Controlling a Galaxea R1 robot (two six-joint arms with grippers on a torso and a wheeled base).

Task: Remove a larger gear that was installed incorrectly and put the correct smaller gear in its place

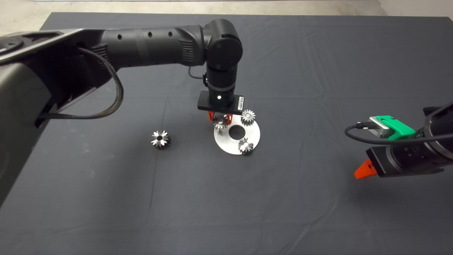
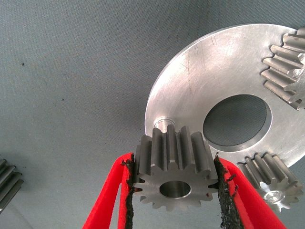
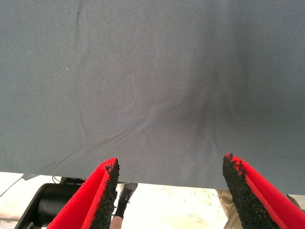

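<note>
My left gripper (image 1: 220, 118) (image 2: 174, 164) is shut on a smaller gear (image 2: 174, 174) (image 1: 220, 123), its pads (image 2: 129, 191) pressing the fine teeth on both sides. The gear hangs over the near left rim of a round silver plate (image 1: 252, 136) (image 2: 190, 62), just beside a short bare peg (image 2: 164, 125). Two more smaller gears (image 1: 248, 116) (image 1: 245, 145) stand on the plate. The larger gear (image 1: 161, 139), with deep star-like teeth, lies on the mat to the left of the plate. My right gripper (image 3: 169, 191) (image 1: 363, 170) is open at the right edge, holding nothing.
The plate has a large round hole (image 1: 236, 132) in its middle. In the right wrist view the mat's edge shows, with a person's shoe (image 3: 125, 195) on the light floor beyond it.
</note>
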